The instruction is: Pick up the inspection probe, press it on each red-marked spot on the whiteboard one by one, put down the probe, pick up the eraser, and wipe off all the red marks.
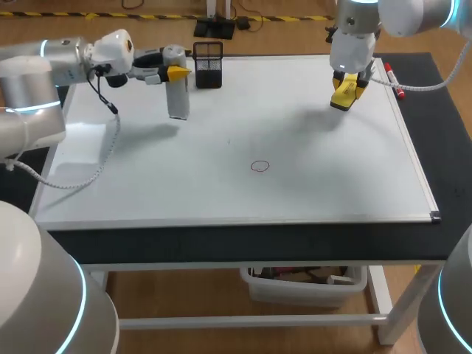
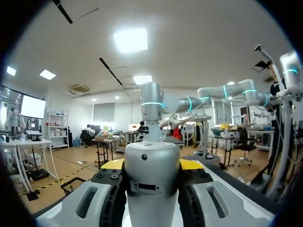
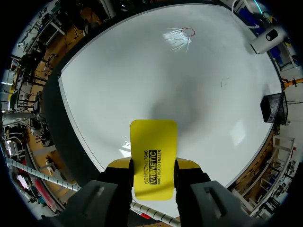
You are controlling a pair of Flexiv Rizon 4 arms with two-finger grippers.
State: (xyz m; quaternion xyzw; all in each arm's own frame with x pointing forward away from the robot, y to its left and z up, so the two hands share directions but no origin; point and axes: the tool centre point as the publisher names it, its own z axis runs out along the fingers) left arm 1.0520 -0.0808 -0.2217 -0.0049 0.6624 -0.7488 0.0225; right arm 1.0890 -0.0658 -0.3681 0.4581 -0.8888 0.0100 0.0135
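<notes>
My left gripper [image 1: 179, 74] is held above the whiteboard's [image 1: 317, 192] far left part, shut on the grey cylindrical inspection probe [image 1: 177, 99], which hangs down from it. In the left wrist view the probe [image 2: 151, 177] fills the gap between the yellow-tipped fingers [image 2: 190, 164]. My right gripper [image 1: 345, 90] hovers over the far right of the board, shut on the yellow eraser [image 1: 344, 96]. The right wrist view shows the eraser [image 3: 153, 156] clamped flat between its fingers. One red circle mark [image 1: 259, 166] lies near the board's middle, ahead of the eraser as the red mark [image 3: 188, 32].
A black mesh holder [image 1: 208, 64] stands at the board's far edge beside the probe. A red marker [image 1: 393, 81] lies along the right rim. The board's frame [image 1: 431, 214] borders a dark table surface.
</notes>
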